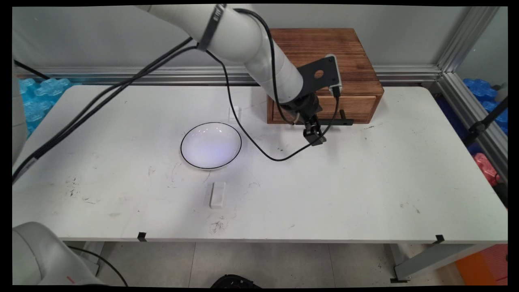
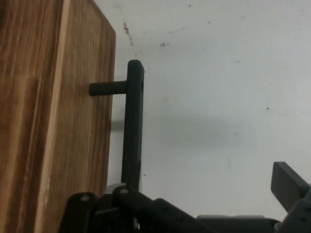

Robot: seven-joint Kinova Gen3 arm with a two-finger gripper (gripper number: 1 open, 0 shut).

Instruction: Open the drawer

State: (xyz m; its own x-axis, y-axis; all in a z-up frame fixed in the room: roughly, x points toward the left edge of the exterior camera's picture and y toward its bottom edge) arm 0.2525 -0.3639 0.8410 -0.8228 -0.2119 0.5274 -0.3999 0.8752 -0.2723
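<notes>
A brown wooden box (image 1: 324,56) with one drawer stands at the back of the table. Its black bar handle (image 1: 344,120) sticks out from the drawer front. My gripper (image 1: 314,134) hangs just in front of the drawer, low over the table, at the handle's left end. In the hand view the drawer front (image 2: 53,126) fills the left side and the handle (image 2: 133,126) runs down to the gripper's linkage. The gripper (image 2: 209,194) is open; one fingertip (image 2: 289,187) shows at the right, well clear of the bar. The other fingertip is hidden.
A white bowl with a thin black rim (image 1: 211,145) sits left of the gripper. A small white block (image 1: 217,194) lies nearer the front edge. Another small white piece (image 1: 235,112) stands behind the bowl. A black cable (image 1: 259,146) loops over the table beside the bowl.
</notes>
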